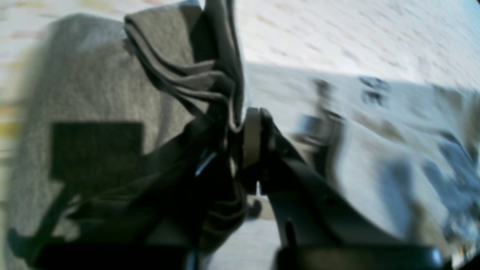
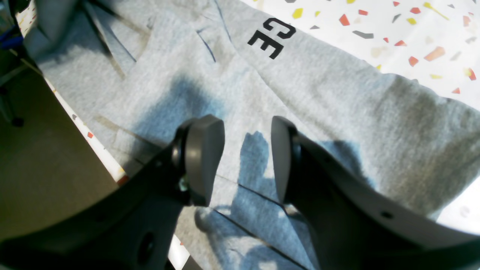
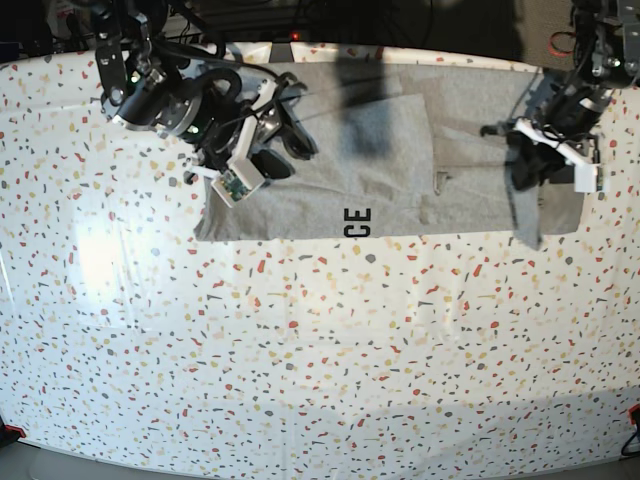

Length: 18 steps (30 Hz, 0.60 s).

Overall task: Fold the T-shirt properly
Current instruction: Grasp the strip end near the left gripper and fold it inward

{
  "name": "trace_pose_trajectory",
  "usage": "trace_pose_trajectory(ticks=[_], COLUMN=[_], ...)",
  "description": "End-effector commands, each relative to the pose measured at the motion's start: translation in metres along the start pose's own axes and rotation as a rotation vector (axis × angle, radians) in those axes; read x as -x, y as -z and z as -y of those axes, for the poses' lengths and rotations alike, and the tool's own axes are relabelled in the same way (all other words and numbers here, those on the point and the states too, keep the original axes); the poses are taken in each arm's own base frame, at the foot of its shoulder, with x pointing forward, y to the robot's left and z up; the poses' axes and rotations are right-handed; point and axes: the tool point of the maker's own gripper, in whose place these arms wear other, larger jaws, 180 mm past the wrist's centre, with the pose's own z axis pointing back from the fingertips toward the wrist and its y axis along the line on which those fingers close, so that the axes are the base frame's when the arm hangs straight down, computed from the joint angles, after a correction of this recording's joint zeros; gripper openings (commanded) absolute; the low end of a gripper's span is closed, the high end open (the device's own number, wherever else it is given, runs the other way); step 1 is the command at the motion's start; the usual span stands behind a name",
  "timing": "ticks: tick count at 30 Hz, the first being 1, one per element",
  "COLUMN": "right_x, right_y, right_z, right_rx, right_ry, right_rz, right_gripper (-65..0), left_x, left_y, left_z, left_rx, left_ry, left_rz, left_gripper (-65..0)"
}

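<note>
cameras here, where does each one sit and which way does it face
Left wrist: on the left arm, looking along the left pincer, shut on a bunch of the T-shirt.
Right wrist: on the right arm, looking down past the open right pincer at the shirt.
Base: overhead, both arms, speckled table.
All share the shirt.

— Anything unreadable from here?
— T-shirt (image 3: 400, 160): lettering cut short at a fold, only "CE" shows. Left wrist view: motion-blurred, print on the cloth illegible.
— Concealed?
— Left gripper (image 1: 240, 129): pads buried in bunched fabric. Right gripper (image 2: 247, 157): base cropped by the bottom edge.
</note>
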Motion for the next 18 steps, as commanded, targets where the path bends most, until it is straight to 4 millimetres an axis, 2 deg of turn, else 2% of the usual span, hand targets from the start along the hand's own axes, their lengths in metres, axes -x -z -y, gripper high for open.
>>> trace_pose_trajectory(ticks=[1, 3, 7, 11, 14, 15, 18], right_x=[-0.014, -0.013, -0.013, -0.013, -0.013, -0.013, -0.013], right_y=[-0.003, -0.003, -0.003, -0.003, -0.003, -0.003, -0.003], right_z=[-0.002, -0.002, -0.002, -0.002, -0.002, -0.002, -0.002], right_rx=[-0.012, -0.012, -0.011, -0.011, -0.011, -0.011, -0.011], right_ry=[-0.013, -0.013, -0.013, -0.013, -0.013, -0.014, -0.013], right_rz=[0.051, 0.05, 0.05, 0.05, 0.05, 0.049, 0.05], right_gripper=[-39.4, -39.4, -39.4, -39.4, -39.4, -39.4, -39.4], left_x=[-0.011, -0.006, -0.002, 0.003, 0.004, 0.005, 0.002], left_y=[0.003, 0.012, 0.025, 0.029, 0.029, 0.028, 0.022], left_z=[0.013, 0.027, 0.032, 0.042, 0.049, 0.058, 0.089], left_rx=[0.037, 0.05, -0.003, 0.023, 0.065, 0.115, 0.288], left_ry=[0.026, 0.036, 0.075, 0.088, 0.067, 0.051, 0.01], left_rz=[0.04, 0.033, 0.008, -0.017, -0.02, -0.024, -0.011], left_gripper=[-65.0, -65.0, -65.0, -65.0, -43.1, -40.3, -40.0])
